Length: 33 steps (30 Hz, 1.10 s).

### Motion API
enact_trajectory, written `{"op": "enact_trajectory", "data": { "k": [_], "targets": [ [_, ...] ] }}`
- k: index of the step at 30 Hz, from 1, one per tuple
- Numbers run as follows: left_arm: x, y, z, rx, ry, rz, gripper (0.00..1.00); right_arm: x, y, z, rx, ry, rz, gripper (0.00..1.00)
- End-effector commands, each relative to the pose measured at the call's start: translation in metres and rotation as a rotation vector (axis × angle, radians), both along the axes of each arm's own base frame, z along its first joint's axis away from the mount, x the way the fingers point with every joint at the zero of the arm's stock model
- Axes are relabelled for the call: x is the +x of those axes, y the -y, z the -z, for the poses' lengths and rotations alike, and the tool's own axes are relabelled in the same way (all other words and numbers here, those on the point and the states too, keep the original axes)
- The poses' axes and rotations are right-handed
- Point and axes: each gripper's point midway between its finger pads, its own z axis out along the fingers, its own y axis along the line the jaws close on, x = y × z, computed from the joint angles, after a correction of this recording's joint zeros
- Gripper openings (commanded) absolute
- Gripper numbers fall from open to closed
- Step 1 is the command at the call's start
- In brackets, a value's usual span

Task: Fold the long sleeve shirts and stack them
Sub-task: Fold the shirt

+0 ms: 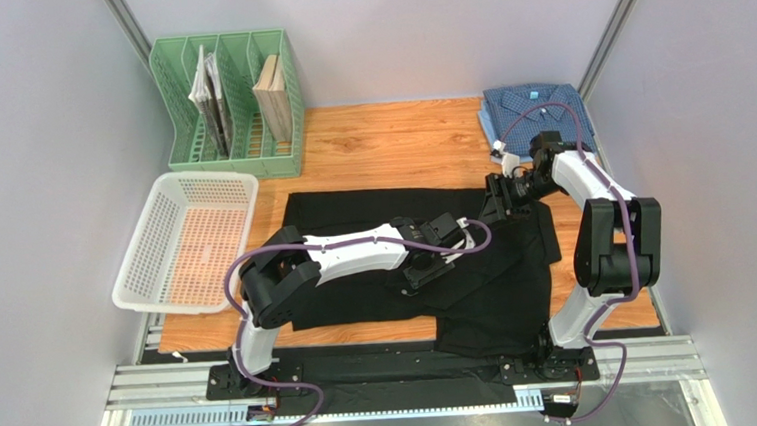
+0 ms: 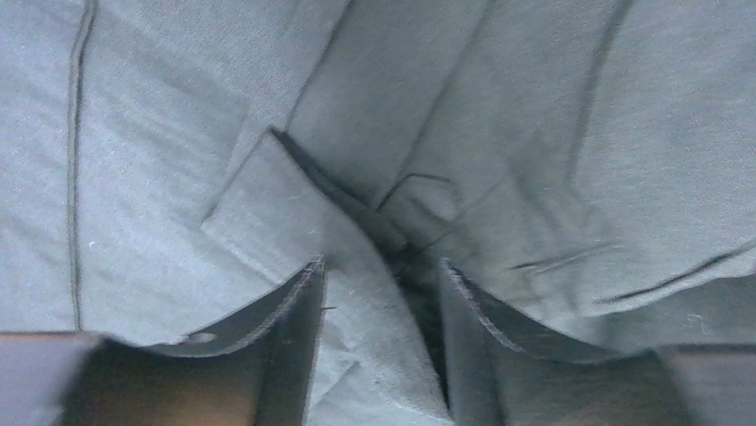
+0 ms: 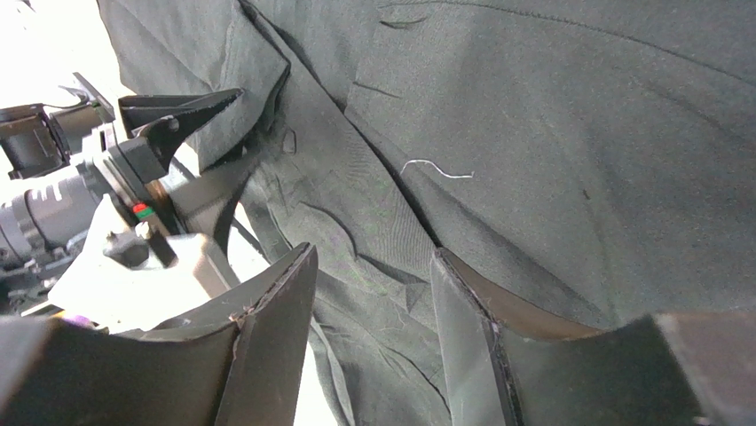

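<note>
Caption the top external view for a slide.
Both arms reach over the black shirt spread on the table; the blue shirt lies folded at the far right corner.

Plain grey walls enclose wooden table; green file rack, white basket at left

top view high, looking down; both wrist views close on black shirt, shared.

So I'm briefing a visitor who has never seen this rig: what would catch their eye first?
The black shirt sprawled across the middle of the wooden table, with both arms bent over it, left tool down in its fabric and right tool above it. Then the blue checked shirt, already folded in the far right corner.
</note>
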Motion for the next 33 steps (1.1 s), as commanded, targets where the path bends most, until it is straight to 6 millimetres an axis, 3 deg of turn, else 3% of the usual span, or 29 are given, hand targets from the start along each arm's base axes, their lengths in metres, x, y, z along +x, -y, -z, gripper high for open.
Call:
{"op": "enact_trajectory", "data": {
  "k": [1, 5, 6, 7, 8, 10, 11, 13, 14, 15, 17, 20, 23, 27, 29, 31, 33],
  "targets": [
    [0.012, -0.020, -0.011, 0.033, 0.060, -0.040, 0.47, 0.002, -0.001, -0.018, 0.023, 0.073, -0.028, 0.56],
    [0.019, -0.025, -0.046, -0.040, 0.095, -0.041, 0.25, 0.001, -0.001, -0.018, 0.020, 0.077, -0.033, 0.56],
    [0.021, -0.028, -0.052, -0.056, 0.094, -0.046, 0.06, 0.000, -0.001, -0.018, 0.017, 0.078, -0.035, 0.56],
    [0.021, -0.030, -0.059, -0.074, 0.093, -0.043, 0.00, 0.002, -0.001, -0.019, 0.018, 0.085, -0.037, 0.56],
    [0.018, -0.027, -0.077, -0.135, 0.085, -0.026, 0.00, 0.003, 0.000, -0.021, 0.016, 0.089, -0.039, 0.57],
    [0.023, -0.038, -0.091, -0.181, 0.094, -0.035, 0.00, 0.003, 0.001, -0.022, 0.011, 0.089, -0.051, 0.61],
    [0.027, -0.043, -0.116, -0.279, 0.099, -0.042, 0.00, 0.007, 0.002, -0.025, 0.002, 0.105, -0.054, 0.62],
    [0.031, -0.058, -0.126, -0.334, 0.100, -0.051, 0.00, 0.011, 0.005, -0.025, -0.014, 0.120, -0.059, 0.67],
    [0.029, -0.062, -0.147, -0.412, 0.105, -0.032, 0.00, 0.014, 0.008, -0.025, -0.029, 0.126, -0.058, 0.69],
    [0.040, -0.078, -0.148, -0.419, 0.122, -0.068, 0.00, 0.017, 0.009, -0.026, -0.035, 0.135, -0.060, 0.70],
    [0.050, -0.096, -0.169, -0.483, 0.164, -0.048, 0.00, 0.021, 0.011, -0.025, -0.041, 0.133, -0.060, 0.73],
    [0.066, -0.120, -0.181, -0.553, 0.193, -0.083, 0.00, 0.033, 0.013, -0.023, -0.042, 0.132, -0.059, 0.77],
    [0.075, -0.133, -0.171, -0.592, 0.185, -0.112, 0.00, 0.043, 0.016, -0.017, -0.044, 0.119, -0.054, 0.77],
    [0.082, -0.146, -0.130, -0.565, 0.165, -0.163, 0.00, 0.054, 0.020, -0.008, -0.064, 0.101, -0.049, 0.76],
    [0.100, -0.154, -0.121, -0.577, 0.214, -0.221, 0.00, 0.058, 0.025, 0.000, -0.096, 0.094, -0.045, 0.73],
    [0.104, -0.160, -0.097, -0.596, 0.182, -0.277, 0.00, 0.061, 0.028, 0.006, -0.116, 0.088, -0.037, 0.70],
    [0.118, -0.166, -0.091, -0.633, 0.186, -0.329, 0.00, 0.063, 0.033, 0.012, -0.148, 0.082, -0.031, 0.67]
  ]
}}
